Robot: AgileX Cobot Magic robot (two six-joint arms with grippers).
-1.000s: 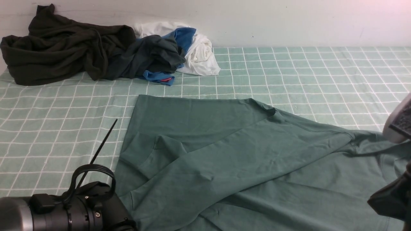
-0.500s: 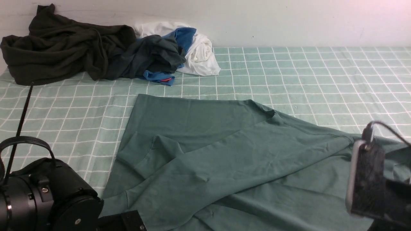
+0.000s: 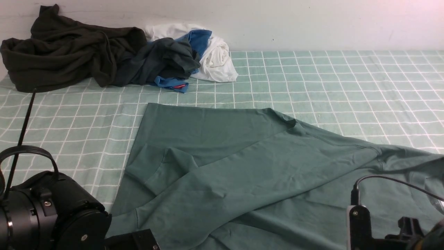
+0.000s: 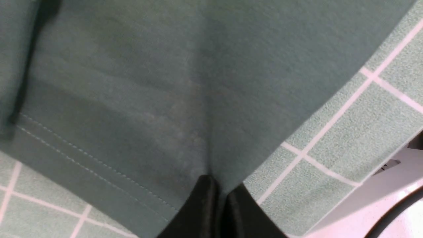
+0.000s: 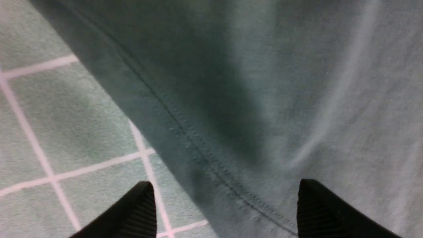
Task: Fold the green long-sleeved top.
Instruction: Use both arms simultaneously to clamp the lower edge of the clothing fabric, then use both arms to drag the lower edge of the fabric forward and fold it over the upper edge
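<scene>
Across the middle and right of the checked tabletop [image 3: 347,86] lay the green top [image 3: 242,166], mostly flat, with a long sleeve [image 3: 263,163] drawn slantwise over its body and a small flap turned up near its left edge. By my reading the fold had barely begun: one sleeve looked brought in, while the body remained unfolded and the near part rumpled.

The left claw [image 4: 218,201] was pressed closed at the top's stitched edge, and the cloth puckered into its tips, so it seemed to be pinching the fabric. The right claw [image 5: 226,198] stood wide apart over a seamed edge, holding nothing.

Compared with a second before, the left claw [image 3: 52,215] had risen slightly but stayed at the top's near-left corner. The right arm [image 3: 381,229] had dropped from high at the right edge to low in the near right corner, and the cloth that had been lifted there had settled flatter. A heap of other clothes [image 3: 104,59] at the far left had not changed.
</scene>
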